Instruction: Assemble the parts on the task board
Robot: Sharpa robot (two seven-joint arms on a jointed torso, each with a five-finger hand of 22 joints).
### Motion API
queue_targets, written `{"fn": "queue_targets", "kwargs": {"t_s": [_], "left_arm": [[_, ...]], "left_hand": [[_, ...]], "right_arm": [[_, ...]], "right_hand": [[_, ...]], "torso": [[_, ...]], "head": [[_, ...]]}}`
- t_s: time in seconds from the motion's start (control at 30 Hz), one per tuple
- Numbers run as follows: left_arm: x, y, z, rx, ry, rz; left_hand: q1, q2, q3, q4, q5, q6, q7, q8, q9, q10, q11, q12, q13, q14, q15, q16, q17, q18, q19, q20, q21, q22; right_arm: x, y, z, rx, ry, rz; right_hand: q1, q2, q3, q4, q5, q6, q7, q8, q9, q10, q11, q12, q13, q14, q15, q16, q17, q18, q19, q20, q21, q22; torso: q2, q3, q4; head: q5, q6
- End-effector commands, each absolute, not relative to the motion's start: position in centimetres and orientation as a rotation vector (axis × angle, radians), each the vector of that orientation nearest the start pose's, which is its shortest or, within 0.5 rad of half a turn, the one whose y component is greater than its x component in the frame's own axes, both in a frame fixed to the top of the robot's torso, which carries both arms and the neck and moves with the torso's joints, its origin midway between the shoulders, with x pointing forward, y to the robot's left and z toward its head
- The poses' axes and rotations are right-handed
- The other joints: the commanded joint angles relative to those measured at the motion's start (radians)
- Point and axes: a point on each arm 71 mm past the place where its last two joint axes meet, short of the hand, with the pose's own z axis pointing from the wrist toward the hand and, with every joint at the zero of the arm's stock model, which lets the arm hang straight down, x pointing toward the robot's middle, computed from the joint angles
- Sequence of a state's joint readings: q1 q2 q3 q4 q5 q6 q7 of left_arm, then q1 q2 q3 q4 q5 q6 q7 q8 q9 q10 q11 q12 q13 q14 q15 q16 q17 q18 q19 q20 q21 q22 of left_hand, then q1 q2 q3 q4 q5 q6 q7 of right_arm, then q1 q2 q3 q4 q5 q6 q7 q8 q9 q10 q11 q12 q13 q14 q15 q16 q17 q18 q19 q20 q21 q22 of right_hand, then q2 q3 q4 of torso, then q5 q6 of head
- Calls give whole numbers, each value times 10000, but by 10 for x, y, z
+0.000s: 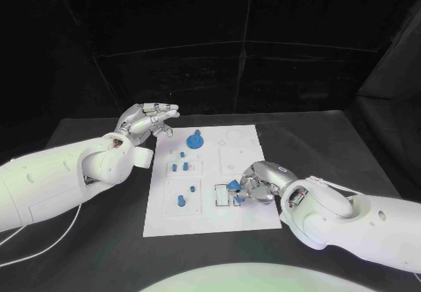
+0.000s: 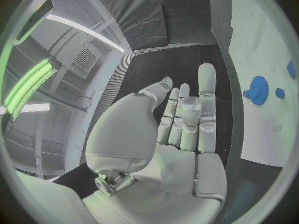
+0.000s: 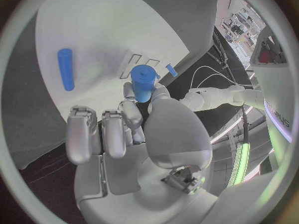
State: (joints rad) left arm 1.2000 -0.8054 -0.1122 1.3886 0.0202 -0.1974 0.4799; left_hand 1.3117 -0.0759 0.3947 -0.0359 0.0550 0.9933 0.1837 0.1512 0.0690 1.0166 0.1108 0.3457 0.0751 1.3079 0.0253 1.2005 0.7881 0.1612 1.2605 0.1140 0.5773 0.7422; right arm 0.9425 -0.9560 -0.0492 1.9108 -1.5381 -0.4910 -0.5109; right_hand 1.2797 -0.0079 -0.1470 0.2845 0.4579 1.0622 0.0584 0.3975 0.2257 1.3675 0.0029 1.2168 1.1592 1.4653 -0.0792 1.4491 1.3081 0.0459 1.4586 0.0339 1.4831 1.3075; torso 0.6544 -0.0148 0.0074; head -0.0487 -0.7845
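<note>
The white task board [image 1: 210, 220] lies in the middle of the black table. My right hand [image 1: 256, 184] hovers over its near right part and pinches a blue cylindrical part [image 1: 234, 185] between thumb and finger; the right wrist view shows this part [image 3: 143, 82] upright at the fingertips [image 3: 129, 109]. A blue peg [image 3: 65, 68] lies flat on the board beside it. My left hand [image 1: 149, 121] is raised off the board's far left corner, fingers apart, holding nothing. A blue gear [image 1: 194, 142] stands on the board's far part, also seen as the gear [image 2: 257, 89] past my left hand [image 2: 184, 127].
Small blue pieces [image 1: 180, 165] stand in the board's left column, with another blue piece [image 1: 182, 199] nearer to me. A white cable [image 1: 53, 237] trails on the table at the near left. Black curtains close off the back.
</note>
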Motion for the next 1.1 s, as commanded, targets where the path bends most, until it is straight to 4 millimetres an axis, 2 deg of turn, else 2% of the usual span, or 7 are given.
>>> {"fn": "queue_targets", "kwargs": {"t_s": [0.03, 0.27, 0.5, 0.53, 0.73, 0.9, 1.1], "left_arm": [[502, 226, -205, -10930, 14097, -15907], [502, 225, -205, -10926, 14104, -15922], [502, 223, -205, -10918, 14113, -15946], [502, 223, -205, -10917, 14114, -15947], [502, 222, -205, -10909, 14126, -15971], [502, 221, -205, -10910, 14128, -15967], [502, 222, -205, -10916, 14127, -15950]], "left_hand": [[17, 76, -62, -17, 37, -51, -20, -5, -5, -65, -11, 36, 15, -67, -28, -4, -17, 207, -35, 48, -41, -12], [17, 76, -62, -17, 37, -51, -20, -5, -5, -65, -11, 36, 15, -67, -28, -4, -17, 207, -35, 48, -41, -12], [15, 82, -69, -17, 36, -54, -16, -3, -5, -74, -7, 46, 16, -70, -27, 1, -20, 207, -34, 49, -43, -15], [14, 82, -69, -17, 36, -54, -16, -3, -5, -74, -7, 46, 16, -70, -27, 1, -20, 207, -34, 49, -43, -15], [14, 82, -69, -17, 36, -54, -16, -3, -5, -74, -7, 46, 16, -70, -27, 1, -20, 207, -34, 49, -43, -15], [14, 82, -69, -17, 36, -54, -16, -3, -5, -74, -7, 46, 16, -70, -27, 1, -20, 207, -34, 49, -43, -15], [14, 82, -69, -17, 36, -54, -16, -3, -5, -74, -7, 46, 16, -70, -27, 1, -20, 207, -34, 49, -43, -15]], "right_arm": [[361, -164, -250, 1878, 18354, 6585], [364, -153, -258, 2098, 19108, 6234], [367, -145, -264, 2163, 19650, 5784], [367, -144, -265, 2170, 19702, 5729], [370, -141, -267, 2257, 19627, 5520], [372, -140, -266, 2218, 19460, 5430], [373, -141, -265, 2162, 19232, 5320]], "right_hand": [[329, 376, 39, 33, 68, 170, -103, 27, 264, 343, -283, 14, 13, 634, -64, 21, 126, -128, 198, -29, 61, 1433], [50, 481, -100, 71, 45, 211, -100, -33, 343, 350, -279, -58, 13, 619, -63, 6, 95, -124, 182, -39, 53, 1421], [-302, 572, -298, 72, -138, 296, -116, -71, 450, 366, -290, -125, 30, 604, -68, -18, 57, -117, 161, -43, 38, 1404], [-392, 595, -355, 68, -292, 303, -117, -87, 475, 352, -289, -175, 0, 595, -68, -38, 22, -110, 138, -44, 19, 1377], [-1017, 715, -848, 67, -2225, 284, -92, -209, 641, 298, -264, -409, -84, 555, -50, -146, -145, -77, 38, -30, -72, 1263], [-1707, 510, -1402, 79, -3849, 169, -27, -363, 777, 155, -199, -762, -284, 509, -3, -295, -373, -31, -100, 12, -205, 1096], [-2619, -46, -1407, 107, -4093, 89, 11, -470, 882, -40, -163, -1204, -595, 465, 25, -437, -571, 14, -230, 38, -339, 933]], "torso": [[16, -13, 15], [26, -20, 32], [18, -9, -1], [15, -11, -2], [5, -16, 13], [3, -16, 12], [14, -18, -4]], "head": [[30, -15], [73, -15], [164, -22], [173, -26], [189, -18], [207, -19], [204, -7]]}}
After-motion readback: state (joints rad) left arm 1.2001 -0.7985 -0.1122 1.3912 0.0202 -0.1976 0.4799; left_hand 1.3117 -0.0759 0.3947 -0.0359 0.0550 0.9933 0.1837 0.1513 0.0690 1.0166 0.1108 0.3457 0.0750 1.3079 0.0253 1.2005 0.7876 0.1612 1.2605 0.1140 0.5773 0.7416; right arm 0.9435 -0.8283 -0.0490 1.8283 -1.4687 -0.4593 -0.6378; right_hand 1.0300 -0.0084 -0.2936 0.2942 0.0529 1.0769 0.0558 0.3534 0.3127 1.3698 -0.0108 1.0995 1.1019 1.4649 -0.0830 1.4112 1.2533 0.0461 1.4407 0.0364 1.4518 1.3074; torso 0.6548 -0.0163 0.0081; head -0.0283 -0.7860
